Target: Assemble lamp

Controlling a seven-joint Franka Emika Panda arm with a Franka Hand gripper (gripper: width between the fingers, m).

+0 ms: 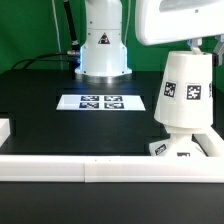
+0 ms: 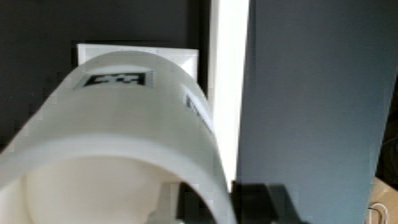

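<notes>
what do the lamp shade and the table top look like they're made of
Lamp shade: looks like white plastic with a smooth matte finish; even colour, soft shading, and printed black-and-white tags stuck flat on its side. The wrist view shows the same smooth white wall.

Table top: a flat black matte surface with little glare; whether it is fabric, rubber mat or painted board cannot be told.

Exterior view's right side being blocked by shade (image 1: 184,92) stacked on base (image 1: 182,150); dark tabletop (image 1: 40,105) around marker board (image 1: 101,102) being left open.
</notes>
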